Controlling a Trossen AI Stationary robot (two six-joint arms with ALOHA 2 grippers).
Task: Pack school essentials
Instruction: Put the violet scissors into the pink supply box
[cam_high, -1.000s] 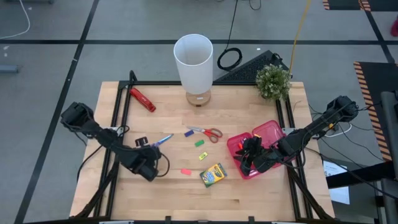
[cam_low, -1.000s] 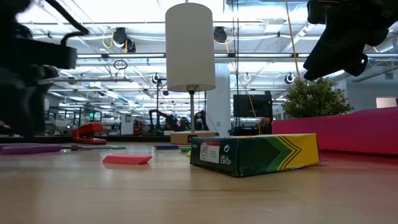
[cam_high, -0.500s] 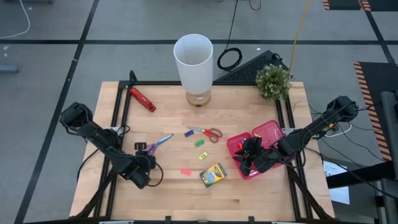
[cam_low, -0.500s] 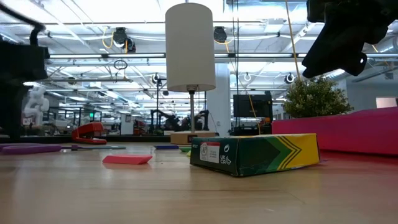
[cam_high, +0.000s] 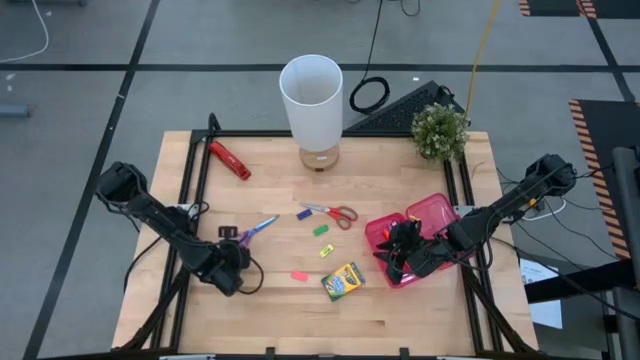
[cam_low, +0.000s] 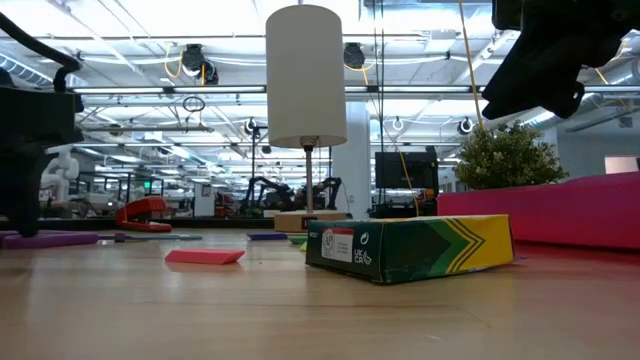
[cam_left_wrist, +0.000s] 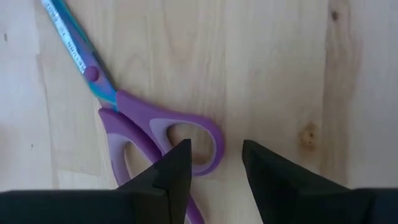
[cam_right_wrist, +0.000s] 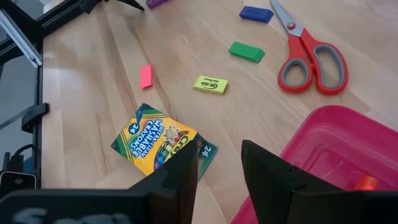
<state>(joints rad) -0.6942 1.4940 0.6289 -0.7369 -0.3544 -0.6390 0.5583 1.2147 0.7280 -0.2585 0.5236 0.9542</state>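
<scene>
Left gripper (cam_left_wrist: 214, 163) hovers over the purple-handled scissors (cam_left_wrist: 134, 127) on the surface, jaws apart, empty. Crayon box (cam_high: 342, 281) lies just beside the pink case (cam_high: 432, 213), where the right gripper (cam_high: 400, 252) sits, jaws apart.

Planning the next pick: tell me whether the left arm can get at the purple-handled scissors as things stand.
Probably yes. The left pincer hangs open right over the purple-handled scissors, one handle loop just beyond its fingertips, bare table around them and nothing in between.
</scene>
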